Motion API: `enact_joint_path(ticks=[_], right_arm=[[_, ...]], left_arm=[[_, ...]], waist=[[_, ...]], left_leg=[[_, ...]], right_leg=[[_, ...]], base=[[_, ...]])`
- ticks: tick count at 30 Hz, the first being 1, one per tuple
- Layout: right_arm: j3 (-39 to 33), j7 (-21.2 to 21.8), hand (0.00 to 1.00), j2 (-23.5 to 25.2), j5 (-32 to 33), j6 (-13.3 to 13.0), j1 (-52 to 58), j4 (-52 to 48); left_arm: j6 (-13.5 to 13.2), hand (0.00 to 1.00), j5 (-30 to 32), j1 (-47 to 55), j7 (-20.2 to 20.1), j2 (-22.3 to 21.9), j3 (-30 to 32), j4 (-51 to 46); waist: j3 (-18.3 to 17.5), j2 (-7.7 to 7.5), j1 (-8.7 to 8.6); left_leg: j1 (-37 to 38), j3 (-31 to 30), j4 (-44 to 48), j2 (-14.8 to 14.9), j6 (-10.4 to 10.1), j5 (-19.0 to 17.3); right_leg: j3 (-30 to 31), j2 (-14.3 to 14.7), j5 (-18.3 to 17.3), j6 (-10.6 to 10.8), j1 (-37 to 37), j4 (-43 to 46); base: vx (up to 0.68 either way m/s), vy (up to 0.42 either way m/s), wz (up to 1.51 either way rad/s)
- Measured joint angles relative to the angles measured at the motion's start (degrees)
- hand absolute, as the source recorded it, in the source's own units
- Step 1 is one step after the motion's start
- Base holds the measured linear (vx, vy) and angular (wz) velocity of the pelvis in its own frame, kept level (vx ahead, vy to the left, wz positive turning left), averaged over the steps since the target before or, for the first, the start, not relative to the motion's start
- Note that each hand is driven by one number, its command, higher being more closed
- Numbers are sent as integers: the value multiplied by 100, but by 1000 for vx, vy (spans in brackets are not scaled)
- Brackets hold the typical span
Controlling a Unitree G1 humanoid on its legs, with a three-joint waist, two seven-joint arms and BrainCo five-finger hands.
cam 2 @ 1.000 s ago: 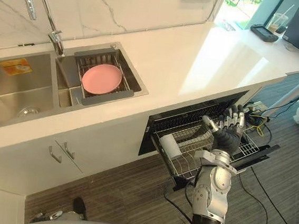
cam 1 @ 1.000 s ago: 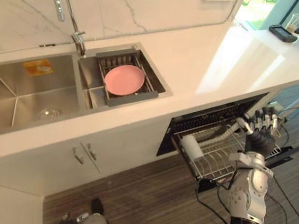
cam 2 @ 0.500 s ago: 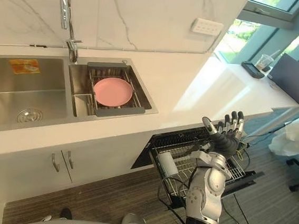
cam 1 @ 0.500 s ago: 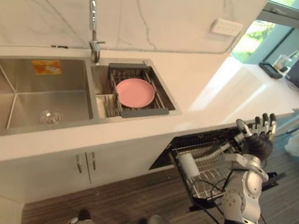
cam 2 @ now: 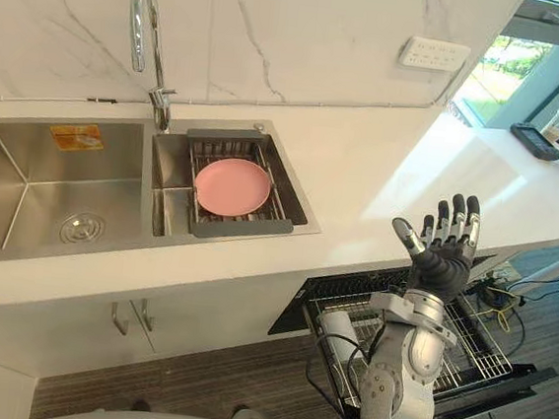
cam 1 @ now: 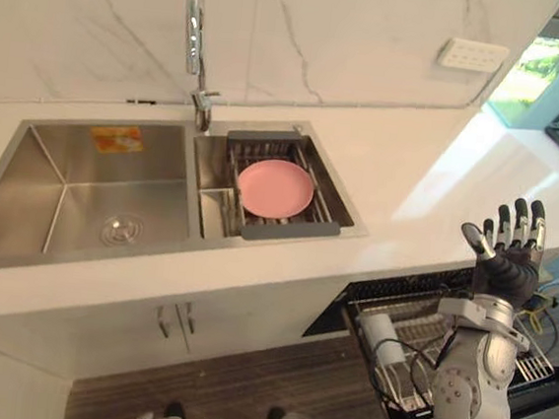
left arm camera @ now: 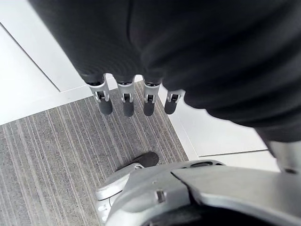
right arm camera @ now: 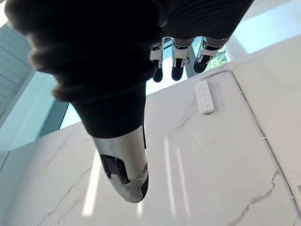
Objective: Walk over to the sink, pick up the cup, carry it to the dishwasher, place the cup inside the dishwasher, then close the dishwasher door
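Note:
A white cup (cam 2: 339,329) lies on its side at the left end of the wire rack (cam 2: 470,339), which is pulled out of the open dishwasher under the counter. The dishwasher door (cam 2: 502,383) hangs down in front. My right hand (cam 2: 441,257) is raised above the rack, level with the counter's edge, fingers straight and spread, holding nothing. In the right wrist view its fingers (right arm camera: 178,62) and thumb (right arm camera: 124,165) point at the marble wall. My left hand's fingers (left arm camera: 125,100) hang straight over the striped floor, empty.
The double sink (cam 1: 82,200) is at the left, with a tall tap (cam 1: 198,43). A pink plate (cam 1: 275,188) rests in a drain rack in the right basin. The white counter (cam 1: 422,174) runs to the right, and a socket strip (cam 1: 472,55) is on the wall.
The camera has swung, so the sink now sits nearer the middle. My right hand has risen from the dishwasher rack to counter height, still open. The cup stays in the rack.

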Motion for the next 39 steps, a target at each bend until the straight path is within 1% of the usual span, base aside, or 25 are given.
enact_joint_path(ticks=[2,3,4,8,10,11,13,15,16,17,18,20,21,23,24,25,26,27,28,29,30,33,34,35,39], right_arm=[[105,241,0,-3,44,70,3,46],[141,273,0,-2,47,96,6,96],[384,886,0,23,268,107,110,709],[390,885,0,27,268,106,109,709],[459,871,0,81,273,103,102,709],[495,834,0,149,283,85,78,702],[636,722,0,238,287,81,36,616],[1007,599,0,290,283,82,-113,601],[1088,544,0,289,280,82,-154,594],[1179,349,0,289,256,81,-179,515],[1192,177,0,282,219,80,-186,431],[1119,-119,0,208,34,-26,-281,414],[975,-296,0,26,-277,-59,-362,416],[656,-311,0,-316,-587,-59,-406,425],[545,-364,0,-446,-709,-57,-411,434],[264,-496,0,-745,-980,-48,-477,453],[110,-566,0,-908,-1153,-22,-556,481],[-41,-658,0,-1089,-1324,23,-618,502],[-218,-694,0,-1341,-1660,156,-716,568],[-268,-692,0,-1472,-1819,239,-804,671],[-316,-666,0,-1732,-2131,425,-987,908],[-281,-436,0,-2251,-2839,709,-1407,1550],[-258,-367,0,-2304,-2979,730,-1479,1668],[-155,-235,0,-2398,-3299,739,-1588,1861],[441,168,0,-2688,-4192,730,-1908,2338]], left_arm=[[-28,0,-217,9,33,26,-114,33],[-32,0,-272,10,37,27,-133,36],[-109,0,-904,61,140,-44,-209,58],[-113,0,-905,63,140,-57,-203,56],[-105,0,-1020,72,153,-121,-95,46],[-64,0,-1239,71,183,-197,170,7],[56,0,-1585,74,270,-294,548,-109],[281,0,-1968,105,421,-419,903,-148],[362,0,-2082,127,427,-449,960,-146],[511,0,-2281,166,434,-510,1115,-147],[580,0,-2407,204,441,-529,1179,-142],[572,0,-2611,228,448,-542,1234,-144],[554,0,-2793,262,460,-557,1336,-128],[532,0,-3041,228,507,-560,1342,-74],[532,0,-3141,228,531,-553,1337,-72],[530,0,-3226,240,521,-493,1311,-7],[531,0,-3221,243,511,-459,1308,62],[533,0,-3195,236,497,-414,1275,137],[538,0,-3128,242,465,-368,1205,149],[545,0,-3126,244,455,-343,1160,152],[582,0,-3127,231,417,-308,1125,155],[639,0,-3121,131,394,-260,978,136],[642,0,-3109,96,391,-245,929,135],[655,0,-3013,51,358,-223,876,127],[753,0,-2907,16,288,-141,693,119]], waist=[[14,24,-56],[19,31,-53],[34,318,-23],[38,321,6],[50,306,44],[107,263,66],[214,255,245],[289,279,444],[298,291,472],[312,313,534],[310,320,534],[306,312,522],[299,280,513],[241,301,466],[208,279,441],[127,234,377],[92,200,320],[55,171,250],[0,145,193],[-29,138,180],[-81,136,183],[-115,160,204],[-116,162,209],[-115,160,214],[-121,122,217]], left_leg=[[31,-111,0,-66,39,-26],[50,-126,0,-82,50,-35],[79,-251,0,-281,115,-233],[75,-282,5,-278,140,-217],[56,-310,45,-261,143,-203],[-37,-374,229,-259,170,-218],[-253,-405,688,-217,168,-402],[-349,-391,962,-146,168,-517],[-366,-345,1003,-119,161,-544],[-354,-255,1009,-89,128,-574],[-335,-232,968,-87,111,-580],[-235,-113,807,-80,47,-515],[-165,-85,660,-91,-15,-476],[-152,-85,563,-122,2,-487],[-182,-85,559,-129,2,-486],[-231,-80,538,-159,4,-488],[-224,-79,513,-186,17,-496],[-207,-78,487,-214,27,-502],[-194,-63,487,-227,42,-505],[-189,-51,488,-225,59,-513],[-181,-18,493,-224,97,-501],[-154,-72,494,-225,109,-503],[-154,-102,494,-225,104,-507],[-149,-123,494,-223,100,-512],[-125,-130,494,-238,109,-522]], right_leg=[[-109,-51,-29,37,108,-23],[-115,-65,-55,48,138,-21],[-104,-212,-220,52,305,-77],[-108,-215,-222,51,306,-58],[-207,-227,-227,62,316,-15],[-366,-275,-193,117,377,-12],[-435,-305,-180,124,390,18],[-456,-278,-164,113,387,18],[-462,-273,-163,108,387,12],[-475,-270,-197,66,380,-41],[-518,-276,-204,77,395,-77],[-563,-293,-194,65,384,-162],[-547,-299,-168,26,347,-266],[-504,-282,-116,-37,284,-377],[-479,-275,-99,-42,242,-410],[-400,-271,7,-32,158,-484],[-391,-284,101,-2,157,-541],[-379,-299,183,12,156,-582],[-357,-305,267,50,156,-612],[-341,-301,286,79,154,-621],[-297,-283,346,154,157,-648],[-265,-258,383,177,175,-688],[-266,-255,383,177,174,-689],[-267,-250,383,177,175,-689],[-266,-259,384,177,184,-676]], base=[[14,24,21],[9,10,15],[0,0,3],[0,0,2],[0,0,20],[-27,7,36],[-42,9,23],[-69,-4,1],[-72,-13,-2],[-98,-7,-1],[-108,-11,-4],[-65,1,-24],[-20,22,-49],[-6,34,-52],[31,47,-54],[45,36,-42],[74,43,-37],[93,33,-17],[103,31,-12],[114,20,-18],[86,7,-18],[74,-4,-10],[39,-12,-1],[0,0,0],[-22,1,0]])
